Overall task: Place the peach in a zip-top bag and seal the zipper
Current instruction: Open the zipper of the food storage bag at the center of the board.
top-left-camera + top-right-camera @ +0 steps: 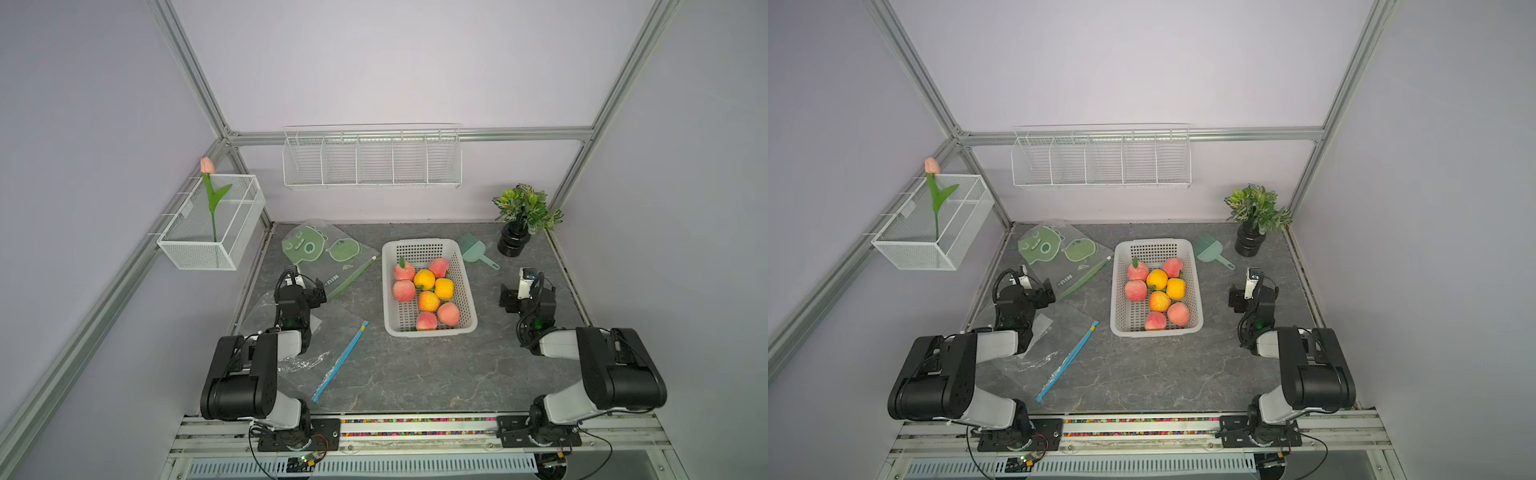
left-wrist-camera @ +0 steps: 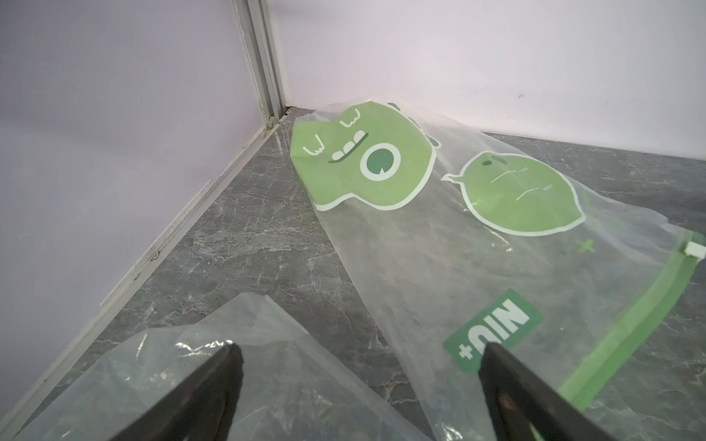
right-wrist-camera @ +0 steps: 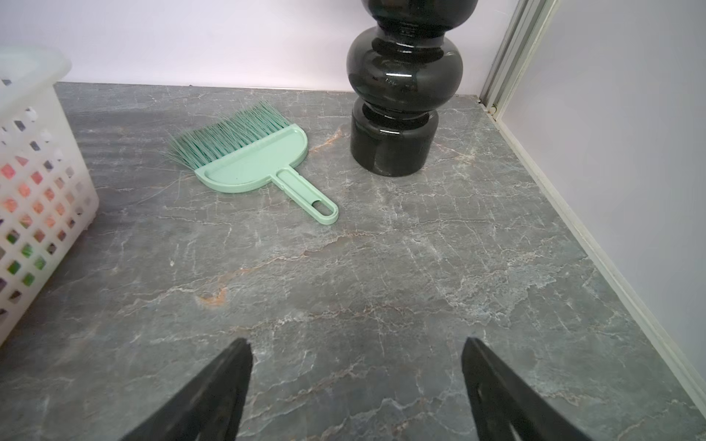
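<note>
Several pink peaches lie with orange fruit in a white plastic basket at mid-table. A clear zip-top bag with a blue zipper lies flat at the front left, partly under my left arm; it also shows in the left wrist view. A second bag with green prints and a green zipper lies behind it. My left gripper hovers open over the gap between both bags, holding nothing. My right gripper is open over bare table, right of the basket.
A mint hand brush and a black vase with a plant stand at the back right. A wire rack hangs on the back wall, and a mesh box with a tulip on the left wall.
</note>
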Robot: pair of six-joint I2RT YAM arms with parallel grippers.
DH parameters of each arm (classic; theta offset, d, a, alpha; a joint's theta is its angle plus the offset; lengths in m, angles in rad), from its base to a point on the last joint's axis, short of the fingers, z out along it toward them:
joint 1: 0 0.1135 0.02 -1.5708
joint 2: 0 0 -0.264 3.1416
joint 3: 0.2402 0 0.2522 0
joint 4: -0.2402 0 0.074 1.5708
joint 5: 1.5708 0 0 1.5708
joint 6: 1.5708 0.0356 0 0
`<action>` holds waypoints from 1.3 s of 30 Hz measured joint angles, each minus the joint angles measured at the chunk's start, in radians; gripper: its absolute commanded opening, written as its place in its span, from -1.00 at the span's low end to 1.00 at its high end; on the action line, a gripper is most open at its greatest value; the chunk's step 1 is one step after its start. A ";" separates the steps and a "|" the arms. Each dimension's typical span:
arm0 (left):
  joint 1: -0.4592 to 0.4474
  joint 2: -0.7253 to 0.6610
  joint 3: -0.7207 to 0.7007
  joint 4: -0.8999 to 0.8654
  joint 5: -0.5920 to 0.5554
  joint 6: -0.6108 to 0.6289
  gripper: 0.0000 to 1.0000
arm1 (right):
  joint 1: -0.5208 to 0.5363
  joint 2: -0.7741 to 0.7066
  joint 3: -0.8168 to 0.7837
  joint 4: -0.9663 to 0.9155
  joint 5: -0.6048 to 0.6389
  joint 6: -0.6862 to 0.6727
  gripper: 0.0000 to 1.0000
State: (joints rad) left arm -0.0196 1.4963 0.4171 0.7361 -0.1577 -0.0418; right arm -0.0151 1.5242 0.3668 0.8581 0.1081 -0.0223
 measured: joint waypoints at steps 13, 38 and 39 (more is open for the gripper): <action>0.000 0.000 0.000 0.000 0.000 0.000 0.97 | 0.000 0.000 0.000 0.000 0.000 0.000 0.77; 0.000 -0.123 0.005 -0.107 -0.047 -0.027 0.98 | 0.005 -0.132 -0.006 -0.071 0.019 0.008 0.77; 0.000 -0.155 0.016 -0.145 -0.054 -0.034 0.98 | 0.006 -0.166 -0.005 -0.093 0.027 0.013 0.78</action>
State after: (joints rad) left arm -0.0196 1.3411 0.4332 0.5907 -0.2119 -0.0761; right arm -0.0093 1.3582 0.3618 0.7647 0.1356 -0.0090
